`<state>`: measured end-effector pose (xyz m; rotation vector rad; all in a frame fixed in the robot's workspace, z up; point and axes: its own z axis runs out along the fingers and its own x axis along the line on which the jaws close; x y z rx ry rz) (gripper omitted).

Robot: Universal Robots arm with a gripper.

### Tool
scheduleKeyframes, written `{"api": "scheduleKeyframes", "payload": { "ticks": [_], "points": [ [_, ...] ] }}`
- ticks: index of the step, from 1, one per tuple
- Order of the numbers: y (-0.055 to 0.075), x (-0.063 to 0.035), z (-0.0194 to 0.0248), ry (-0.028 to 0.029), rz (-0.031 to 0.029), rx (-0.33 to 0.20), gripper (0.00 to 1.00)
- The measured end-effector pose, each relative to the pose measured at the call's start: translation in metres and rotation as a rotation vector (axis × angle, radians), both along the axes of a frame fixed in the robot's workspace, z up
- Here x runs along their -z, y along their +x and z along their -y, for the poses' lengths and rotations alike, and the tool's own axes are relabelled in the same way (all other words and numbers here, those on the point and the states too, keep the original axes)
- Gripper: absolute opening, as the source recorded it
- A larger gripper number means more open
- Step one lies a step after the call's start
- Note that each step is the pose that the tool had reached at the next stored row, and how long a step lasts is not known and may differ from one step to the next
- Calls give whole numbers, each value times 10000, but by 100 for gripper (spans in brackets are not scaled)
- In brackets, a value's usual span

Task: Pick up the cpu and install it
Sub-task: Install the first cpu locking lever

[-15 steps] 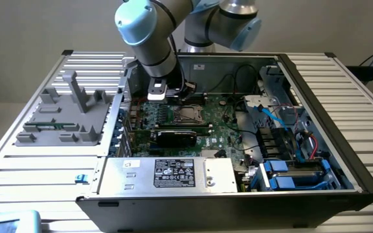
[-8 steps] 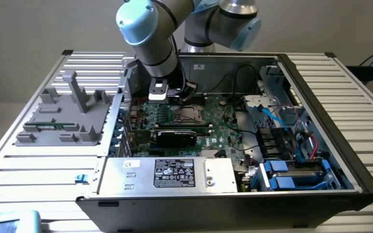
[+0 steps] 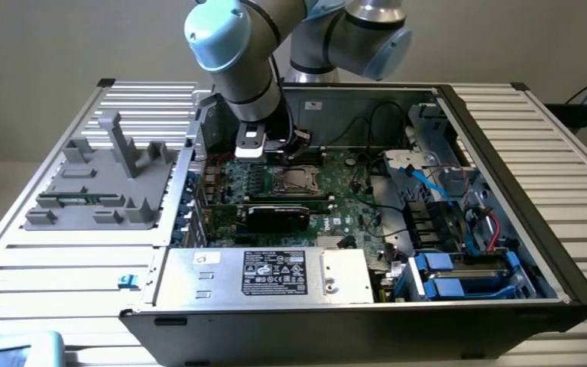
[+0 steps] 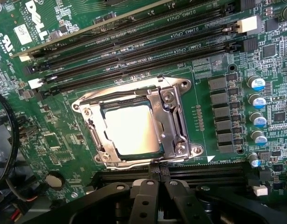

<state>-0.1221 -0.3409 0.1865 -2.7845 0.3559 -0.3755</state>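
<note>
Install is looking placed: cpu (image 4: 131, 128) is sitting inside the frame (image 4: 173, 119), tool (image 4: 157, 170) is hovering clenched, empty, just beside the frame; any next move is calling for clearing it cleanly.

The arm (image 3: 251, 73) was built of silvery-grey metal tubes, its bulbous joints closed by pale blue caps (image 3: 214, 32). A black band (image 3: 253, 108) ringed the wrist, with a white block (image 3: 250, 143) and a black cable (image 3: 293, 134) below it. The gripper (image 4: 157, 171) was matte black, with round screw holes (image 4: 144, 201) and ribbed fingertips (image 4: 153, 170).
</note>
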Motion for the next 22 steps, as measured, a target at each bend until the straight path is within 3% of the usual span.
{"api": "scheduleKeyframes", "payload": {
  "ticks": [22],
  "points": [
    [115, 0, -8, -5, 7, 3, 11]
  ]
}}
